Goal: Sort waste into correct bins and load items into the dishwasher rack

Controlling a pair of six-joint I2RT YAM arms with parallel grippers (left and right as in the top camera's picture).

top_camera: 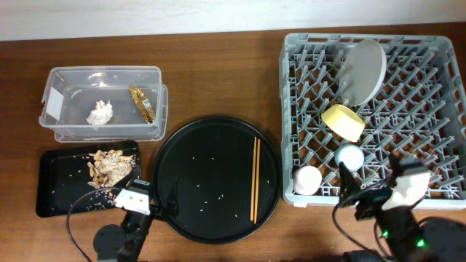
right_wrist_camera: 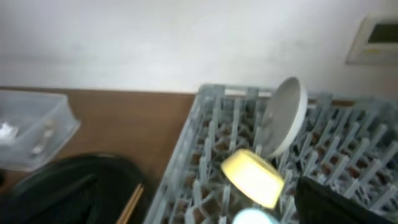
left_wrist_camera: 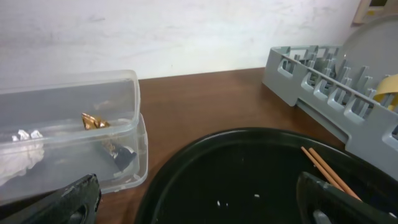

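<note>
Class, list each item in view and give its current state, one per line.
plate, standing on edge in rack
yellow bowl, tipped sideways in rack
blue cup, in rack
pink cup, in rack
tissue, in clear tub
wrapper, in clear tub
food scraps, on black tray
chopsticks, lying on round tray
left gripper, open

Grey lattice rack (top_camera: pixel 287 116). Yellow bowl (top_camera: pixel 343 121), grey-white plate (top_camera: pixel 364 71), light-blue cup (top_camera: pixel 349 156), pink cup (top_camera: pixel 307 179). White tissue (top_camera: pixel 100 113), golden wrapper (top_camera: pixel 141 102), clear tub (top_camera: pixel 102 70). Beige scraps (top_camera: pixel 109 166), black tray (top_camera: pixel 58 182). Brown table (top_camera: pixel 218 65).
</note>
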